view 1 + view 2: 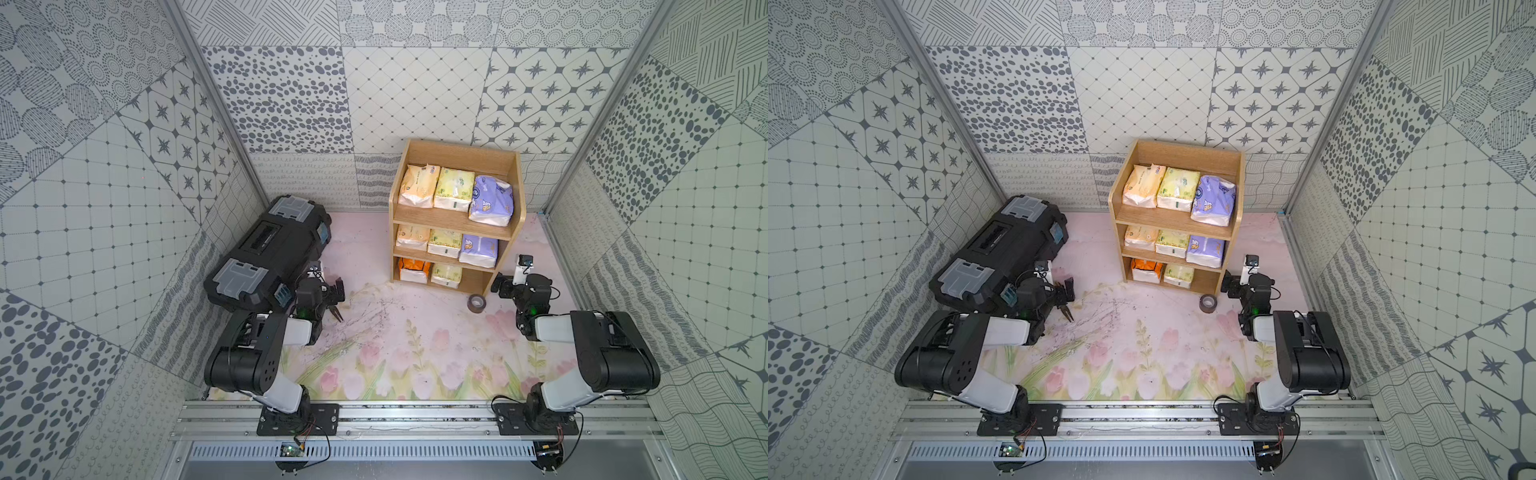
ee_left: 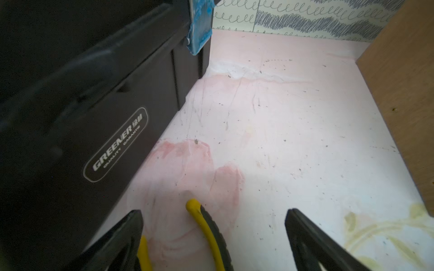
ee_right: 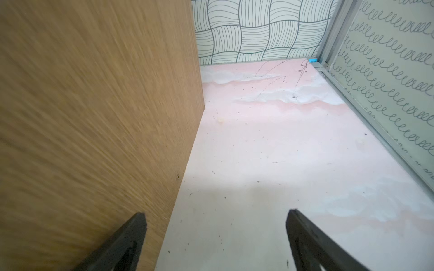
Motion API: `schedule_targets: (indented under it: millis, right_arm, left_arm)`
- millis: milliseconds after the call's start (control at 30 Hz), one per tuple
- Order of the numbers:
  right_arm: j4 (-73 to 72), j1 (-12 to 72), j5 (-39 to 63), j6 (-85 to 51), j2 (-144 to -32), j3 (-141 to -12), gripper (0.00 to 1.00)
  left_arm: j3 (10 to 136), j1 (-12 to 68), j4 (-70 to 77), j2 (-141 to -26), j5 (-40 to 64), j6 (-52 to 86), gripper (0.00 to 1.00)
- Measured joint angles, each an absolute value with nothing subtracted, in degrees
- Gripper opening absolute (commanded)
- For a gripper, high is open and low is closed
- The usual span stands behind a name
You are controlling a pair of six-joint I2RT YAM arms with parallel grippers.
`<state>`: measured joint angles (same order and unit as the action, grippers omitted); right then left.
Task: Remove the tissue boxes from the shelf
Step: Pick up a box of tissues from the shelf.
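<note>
Evidently nothing has left the shelf (image 1: 453, 224) yet: all eight tissue boxes (image 1: 455, 189) sit on its three tiers, three on top, three in the middle, two at the bottom. In a top view the shelf stands toward 12 o'clock on the counter (image 1: 395, 353), with the black toolbox (image 1: 266, 253) off at 9 o'clock.

Both claws are spread wide and hold nothing. The right claw (image 3: 216, 213) is low beside the shelf's outer side panel, at about 4 o'clock from it. The left claw (image 2: 214, 212) is over yellow-handled pliers (image 2: 206, 225) next to the toolbox.

The step in hand looks like the first reach. The right claw is nearest, so it should probably rise, swing round to the open front and take the lavender pack (image 1: 491, 199) at the 3 o'clock end of the top tier. Those wrapped packs look soft, so a grip across the short width should hold best. Draw it straight out toward 6 o'clock, clear of the side panel and the tape roll (image 1: 476, 302).
</note>
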<state>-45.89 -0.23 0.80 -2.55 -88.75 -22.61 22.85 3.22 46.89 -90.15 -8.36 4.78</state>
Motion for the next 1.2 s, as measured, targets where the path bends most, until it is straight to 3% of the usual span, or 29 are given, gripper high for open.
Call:
schedule_targets:
  millis: [633,967,1200]
  right_arm:
    - [-43.1,0.0,-0.2,-2.7,-86.8,-22.7,0.97]
    - [-26.5,0.4,-9.2,-3.9,-58.1,-22.9,0.97]
    - [1.2,0.2,-18.9,-11.8,-43.0,-33.6,0.97]
  left_arm:
    - [22.6,3.2,45.4,-86.7,-8.4,4.9,0.99]
    - [31.4,3.2,28.1,-72.1,-10.9,7.5,0.99]
    - [38.6,3.0,12.6,-64.0,-12.0,14.9,0.99]
